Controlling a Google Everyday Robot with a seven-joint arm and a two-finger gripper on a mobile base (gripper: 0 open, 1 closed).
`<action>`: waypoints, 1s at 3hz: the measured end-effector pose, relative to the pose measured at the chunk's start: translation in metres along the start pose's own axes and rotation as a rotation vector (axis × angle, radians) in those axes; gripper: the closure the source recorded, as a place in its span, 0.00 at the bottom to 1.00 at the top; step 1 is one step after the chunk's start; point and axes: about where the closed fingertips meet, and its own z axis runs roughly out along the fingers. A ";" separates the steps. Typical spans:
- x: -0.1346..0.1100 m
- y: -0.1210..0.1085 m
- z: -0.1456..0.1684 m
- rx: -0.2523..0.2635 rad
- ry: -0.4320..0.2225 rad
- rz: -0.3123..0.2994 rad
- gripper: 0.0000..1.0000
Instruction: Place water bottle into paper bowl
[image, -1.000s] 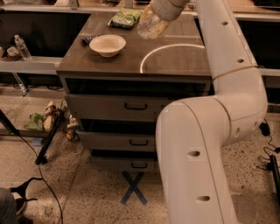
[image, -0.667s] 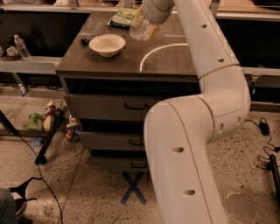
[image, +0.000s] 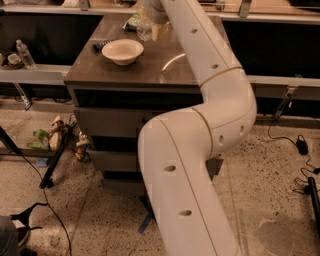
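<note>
The paper bowl (image: 122, 51) is cream-white and stands upright on the left part of the dark cabinet top (image: 150, 70). My gripper (image: 151, 14) is at the top edge of the view, just right of and behind the bowl. It is shut on the water bottle (image: 148, 31), a clear crinkled bottle that hangs below it, above the cabinet top. The bottle's lower end is level with the bowl's far right rim and apart from it. My arm runs to the right of the gripper.
A green snack bag (image: 133, 20) lies behind the bottle. A small dark object (image: 98, 46) lies left of the bowl. A small upright bottle with a white cap (image: 25, 54) stands on a low shelf at far left. Cables and clutter lie on the floor at left.
My gripper has carried the water bottle left across the cabinet top, from over the middle to close beside the bowl. The view has not shifted, and the cabinet sits where it was.
</note>
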 end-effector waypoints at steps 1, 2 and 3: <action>-0.026 -0.038 0.006 0.064 0.003 -0.019 1.00; -0.031 -0.039 0.008 0.060 -0.001 -0.006 1.00; -0.054 -0.055 0.014 0.072 -0.026 0.067 1.00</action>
